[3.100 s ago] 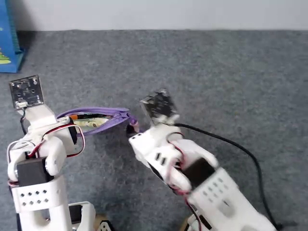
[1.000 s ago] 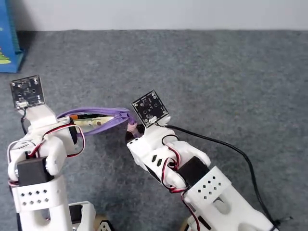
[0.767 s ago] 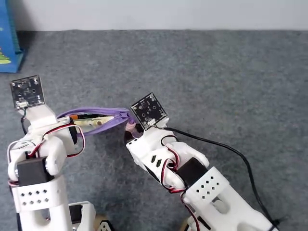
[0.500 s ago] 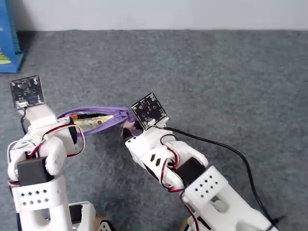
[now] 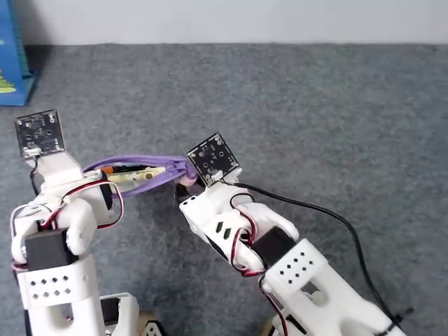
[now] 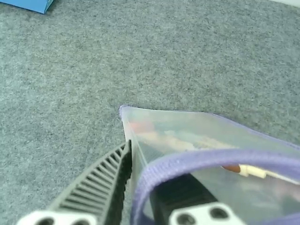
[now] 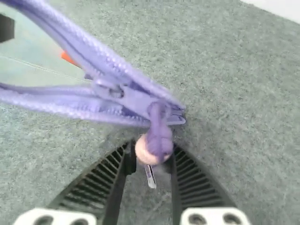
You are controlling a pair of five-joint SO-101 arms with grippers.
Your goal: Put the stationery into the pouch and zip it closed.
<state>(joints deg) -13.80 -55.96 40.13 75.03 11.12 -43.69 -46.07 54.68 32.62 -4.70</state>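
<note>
- Leftward by a little is how the right gripper (image 7: 149, 157) has crept since the earlier frames, toward the pouch's end.
- Left gripper (image 6: 140, 164): fingers clamped on the left end of the pouch (image 5: 143, 168), which is held mouth-up above the grey mat (image 5: 315, 105).
- The pouch is thin, clear and floppy, and light. Its mouth gapes, with the stationery (image 5: 133, 176) inside. It will likely buckle unless held taut.
- At the right end, the right gripper's fingers pinch the zipper pull (image 7: 157, 133). It is small and probably slippery, and it is the only sensible hold.
</note>
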